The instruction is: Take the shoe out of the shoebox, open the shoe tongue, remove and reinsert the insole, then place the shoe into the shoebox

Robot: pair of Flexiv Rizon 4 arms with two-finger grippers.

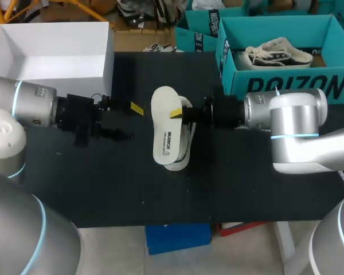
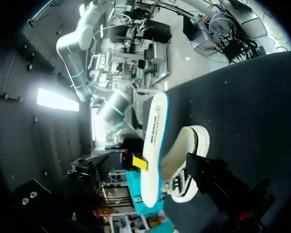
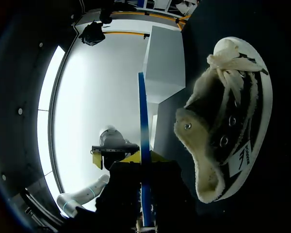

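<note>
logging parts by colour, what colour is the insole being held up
The insole is white on its face with a blue edge; the left wrist view shows it best.

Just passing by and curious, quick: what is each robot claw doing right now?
Left gripper: open, holding nothing.
Right gripper: closed on the white insole.

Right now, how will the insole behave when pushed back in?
Probably light and fairly stiff: pinched at one edge by the right gripper, the insole looks straight, undrooping. Being thin, it may buckle against the soft opening of the shoe.
</note>
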